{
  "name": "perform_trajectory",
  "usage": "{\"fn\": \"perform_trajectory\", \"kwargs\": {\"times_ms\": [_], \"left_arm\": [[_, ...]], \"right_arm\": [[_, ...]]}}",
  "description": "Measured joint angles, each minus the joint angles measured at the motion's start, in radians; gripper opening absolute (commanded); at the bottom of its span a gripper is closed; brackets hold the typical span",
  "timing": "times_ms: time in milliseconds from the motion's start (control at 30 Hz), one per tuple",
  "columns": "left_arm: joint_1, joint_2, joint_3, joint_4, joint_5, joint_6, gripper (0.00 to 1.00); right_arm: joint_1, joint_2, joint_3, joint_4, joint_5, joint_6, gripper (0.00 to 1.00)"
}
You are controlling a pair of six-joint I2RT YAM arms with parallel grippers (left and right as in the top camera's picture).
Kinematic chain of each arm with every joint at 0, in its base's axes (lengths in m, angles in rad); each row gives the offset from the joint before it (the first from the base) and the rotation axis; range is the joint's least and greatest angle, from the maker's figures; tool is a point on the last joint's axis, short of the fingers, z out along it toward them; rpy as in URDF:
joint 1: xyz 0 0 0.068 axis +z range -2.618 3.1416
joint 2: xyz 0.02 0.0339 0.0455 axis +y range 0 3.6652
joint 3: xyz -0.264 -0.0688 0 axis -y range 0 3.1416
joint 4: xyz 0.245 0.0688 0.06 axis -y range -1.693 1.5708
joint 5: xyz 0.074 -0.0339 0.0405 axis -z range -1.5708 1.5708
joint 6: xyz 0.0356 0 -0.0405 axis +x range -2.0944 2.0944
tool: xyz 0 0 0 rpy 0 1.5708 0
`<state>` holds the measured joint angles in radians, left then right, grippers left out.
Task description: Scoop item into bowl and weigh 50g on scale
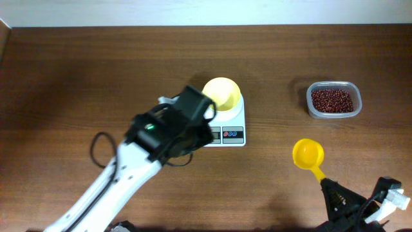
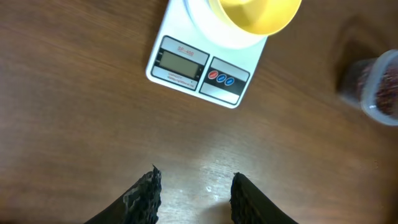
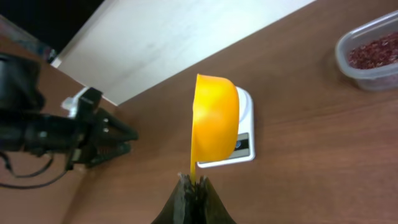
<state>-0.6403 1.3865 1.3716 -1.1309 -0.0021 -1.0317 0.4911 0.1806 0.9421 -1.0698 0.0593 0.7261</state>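
Note:
The yellow bowl [image 1: 223, 92] sits on the white scale [image 1: 230, 132] at the table's middle; both show in the left wrist view, bowl [image 2: 255, 14] and scale [image 2: 202, 68]. The red-brown beans [image 1: 332, 100] fill a clear container [image 1: 313, 109] at the right, also seen in the right wrist view [image 3: 372, 51]. My left gripper [image 2: 193, 186] is open and empty, above the table just in front of the scale. My right gripper [image 3: 194, 183] is shut on the handle of a yellow-orange scoop [image 1: 308, 154], held near the front right edge. The scoop [image 3: 214, 118] looks empty.
The left arm [image 1: 161, 132] covers the scale's left part in the overhead view. The table's back edge meets a white wall [image 1: 206, 11]. Bare wood lies between the scale and the bean container.

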Motion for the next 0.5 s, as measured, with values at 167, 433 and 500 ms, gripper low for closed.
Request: {"fn": "perform_trajectory", "kwargs": {"times_ms": [167,433,500], "left_arm": [[-0.082,0.248,0.001,0.025,-0.01,0.003,0.25],[-0.087,0.358,0.001,0.126,-0.021,0.004,0.0],[-0.087,0.358,0.001,0.13,-0.069,0.004,0.0]], "right_arm": [[0.0,0.0,0.003,-0.04,0.012,-0.013,0.04],[0.0,0.0,0.003,-0.029,0.102,-0.095,0.04],[0.0,0.0,0.005,-0.019,0.129,-0.099,0.04]]}}
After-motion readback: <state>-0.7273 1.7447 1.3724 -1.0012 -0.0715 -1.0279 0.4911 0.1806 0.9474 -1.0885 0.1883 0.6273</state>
